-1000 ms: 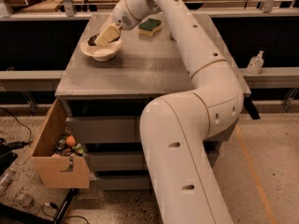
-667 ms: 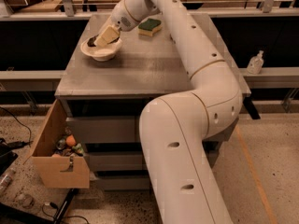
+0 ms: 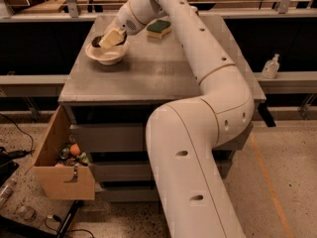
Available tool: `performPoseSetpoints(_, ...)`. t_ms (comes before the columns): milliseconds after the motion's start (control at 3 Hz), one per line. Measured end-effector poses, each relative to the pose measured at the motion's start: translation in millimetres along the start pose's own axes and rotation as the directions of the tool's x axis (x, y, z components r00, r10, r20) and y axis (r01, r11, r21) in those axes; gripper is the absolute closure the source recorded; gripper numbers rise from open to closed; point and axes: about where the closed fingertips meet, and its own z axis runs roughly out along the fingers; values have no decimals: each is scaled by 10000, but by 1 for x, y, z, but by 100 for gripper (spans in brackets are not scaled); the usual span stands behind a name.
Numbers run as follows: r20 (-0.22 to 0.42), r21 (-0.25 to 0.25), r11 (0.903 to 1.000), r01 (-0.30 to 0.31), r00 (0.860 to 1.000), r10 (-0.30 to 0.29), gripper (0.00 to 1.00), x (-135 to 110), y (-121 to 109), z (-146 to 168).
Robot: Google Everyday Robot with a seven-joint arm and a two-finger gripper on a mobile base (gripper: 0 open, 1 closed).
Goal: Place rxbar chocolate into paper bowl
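Observation:
The paper bowl [image 3: 106, 58] is a shallow off-white bowl on the far left part of the grey table top [image 3: 148, 78]. My gripper [image 3: 110, 38] hangs just above the bowl, over its back rim, at the end of the long white arm. A small dark shape [image 3: 96, 41], which looks like the end of the rxbar chocolate, shows at the gripper's left side over the bowl's back left rim. The gripper hides most of the bar. I cannot tell whether the bar is held or rests in the bowl.
A green-and-yellow sponge [image 3: 159, 28] lies on the table behind and to the right of the bowl. A cardboard box [image 3: 59, 167] with several small items hangs at the table's front left. A clear bottle [image 3: 270, 67] stands on the ledge at right.
The gripper has shifted slightly left and down over the bowl. The dark bar end now shows more clearly at its left side. The bowl and sponge have not moved.

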Motion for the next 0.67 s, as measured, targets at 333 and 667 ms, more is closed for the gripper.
performPoseSetpoints(333, -9, -55, 10000, -10, 10000, 10, 11, 1, 1, 4)
performPoseSetpoints(667, -16, -101, 9999, -19, 10000, 18, 0, 1, 2, 8)
